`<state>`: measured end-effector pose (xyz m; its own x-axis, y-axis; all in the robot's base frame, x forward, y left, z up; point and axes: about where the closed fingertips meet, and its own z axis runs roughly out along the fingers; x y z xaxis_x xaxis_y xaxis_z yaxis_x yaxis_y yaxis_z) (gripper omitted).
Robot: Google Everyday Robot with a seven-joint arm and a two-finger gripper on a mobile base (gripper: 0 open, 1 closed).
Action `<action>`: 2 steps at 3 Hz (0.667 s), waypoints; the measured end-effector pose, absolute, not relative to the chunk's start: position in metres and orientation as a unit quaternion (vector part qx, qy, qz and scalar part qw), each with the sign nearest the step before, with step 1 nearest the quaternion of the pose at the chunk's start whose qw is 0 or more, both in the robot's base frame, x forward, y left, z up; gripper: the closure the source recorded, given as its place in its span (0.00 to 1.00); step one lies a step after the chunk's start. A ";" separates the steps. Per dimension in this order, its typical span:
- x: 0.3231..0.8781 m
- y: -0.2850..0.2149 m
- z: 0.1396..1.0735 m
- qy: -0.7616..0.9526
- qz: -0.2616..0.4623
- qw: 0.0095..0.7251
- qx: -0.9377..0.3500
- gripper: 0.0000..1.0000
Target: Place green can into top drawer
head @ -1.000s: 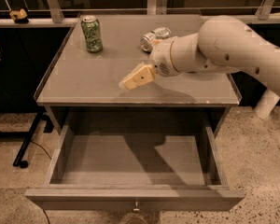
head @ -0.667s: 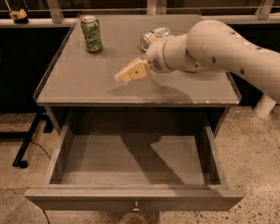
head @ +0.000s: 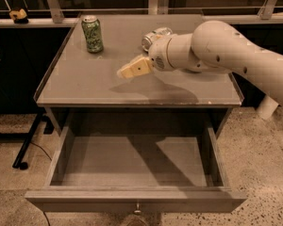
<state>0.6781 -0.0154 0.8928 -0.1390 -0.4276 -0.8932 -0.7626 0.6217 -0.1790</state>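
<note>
The green can stands upright at the back left of the grey table top. My gripper hangs over the middle of the table top, to the right of and nearer than the can, apart from it, with nothing seen in it. The top drawer is pulled out wide below the table top, its inside bare, its small metal knob at the front centre.
A silver-white can lies on its side at the back of the table, just behind my arm. A railing with window posts runs behind the table. A black stand foot lies on the floor at left.
My gripper has moved left and a little toward the back of the table, closer to the green can. The cans and the drawer have not moved.
</note>
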 end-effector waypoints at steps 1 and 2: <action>0.705 -0.016 0.901 0.714 0.187 0.547 -0.394 0.00; 0.733 -0.010 0.907 0.695 0.204 0.566 -0.394 0.00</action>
